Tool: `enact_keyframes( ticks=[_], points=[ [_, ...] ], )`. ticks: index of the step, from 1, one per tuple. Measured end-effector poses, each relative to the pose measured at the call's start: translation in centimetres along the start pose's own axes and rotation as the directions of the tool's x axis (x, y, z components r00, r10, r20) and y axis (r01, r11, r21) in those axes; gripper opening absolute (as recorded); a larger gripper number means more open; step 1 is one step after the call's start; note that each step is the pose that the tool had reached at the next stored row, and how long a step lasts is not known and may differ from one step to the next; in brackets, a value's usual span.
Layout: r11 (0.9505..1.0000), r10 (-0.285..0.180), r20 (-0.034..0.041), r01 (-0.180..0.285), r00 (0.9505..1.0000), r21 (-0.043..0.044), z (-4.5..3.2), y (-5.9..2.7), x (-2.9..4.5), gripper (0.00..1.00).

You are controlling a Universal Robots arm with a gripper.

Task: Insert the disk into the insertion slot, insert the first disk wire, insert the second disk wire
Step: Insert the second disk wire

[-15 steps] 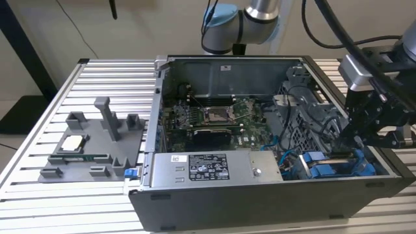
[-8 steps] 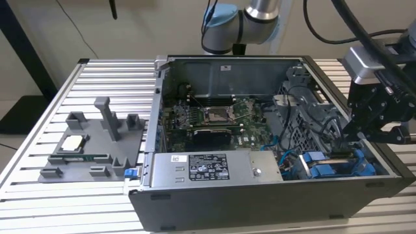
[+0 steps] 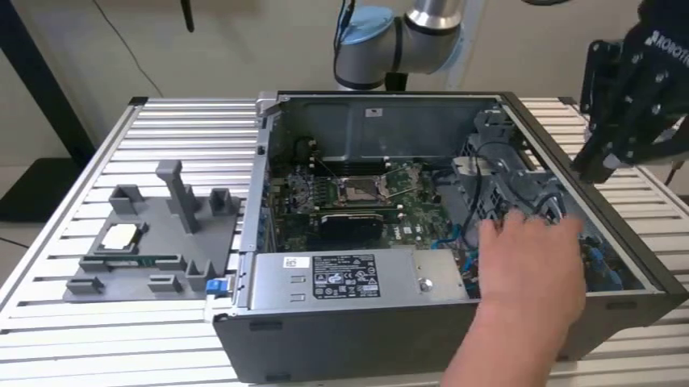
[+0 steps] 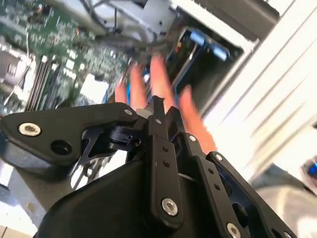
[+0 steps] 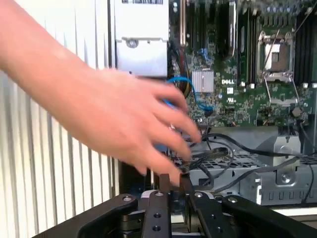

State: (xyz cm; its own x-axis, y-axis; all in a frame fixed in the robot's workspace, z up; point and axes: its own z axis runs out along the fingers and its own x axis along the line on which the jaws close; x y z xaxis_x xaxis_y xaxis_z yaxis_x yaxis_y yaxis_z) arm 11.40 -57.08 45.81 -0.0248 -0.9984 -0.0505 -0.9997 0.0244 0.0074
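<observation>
Claw (image 4: pixel 161 106) nearly closed, gripping nothing; it hovers at 2 o'clock of the open computer case (image 3: pixel 356 355) in the exterior view. Just past its tips a person's hand (image 5: pixel 114 114) reaches among black cables (image 5: pixel 233 148). Beyond the fingers the disk (image 4: pixel 195 37), blue carrier showing, lies inside the case by its 3 o'clock wall. Motherboard (image 3: pixel 356 189) farther in. Slatted desk (image 3: pixel 173 121) beneath.

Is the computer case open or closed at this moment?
Open: the computer case has no cover on, and the motherboard and power-supply box inside show plainly.
</observation>
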Motion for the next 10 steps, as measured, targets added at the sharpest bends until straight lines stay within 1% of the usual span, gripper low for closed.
enact_keyframes(
  ticks=[1,2,3,4,5,6,10],
  points=[
    [1.0000,-0.002,-0.0156,0.002,0.9999,-0.0093,-1.15,0.38,-0.31,0.23],
    [0.9998,-0.003,-0.0291,0.003,0.9996,-0.0174,-2.14,0.70,-0.58,0.23],
    [0.9997,-0.004,-0.0394,0.004,0.9992,-0.0235,-2.90,0.94,-0.79,0.23],
    [0.9996,-0.005,-0.0469,0.004,0.9989,-0.0279,-3.45,1.13,-0.94,0.23],
    [0.9995,-0.006,-0.0518,0.004,0.9986,-0.0309,-3.81,1.24,-1.03,0.23],
    [0.9995,-0.006,-0.0539,0.005,0.9985,-0.0321,-3.96,1.28,-1.07,0.23],
    [0.9995,-0.006,-0.0538,0.005,0.9985,-0.0322,-3.96,1.29,-1.07,0.23]
  ],
)
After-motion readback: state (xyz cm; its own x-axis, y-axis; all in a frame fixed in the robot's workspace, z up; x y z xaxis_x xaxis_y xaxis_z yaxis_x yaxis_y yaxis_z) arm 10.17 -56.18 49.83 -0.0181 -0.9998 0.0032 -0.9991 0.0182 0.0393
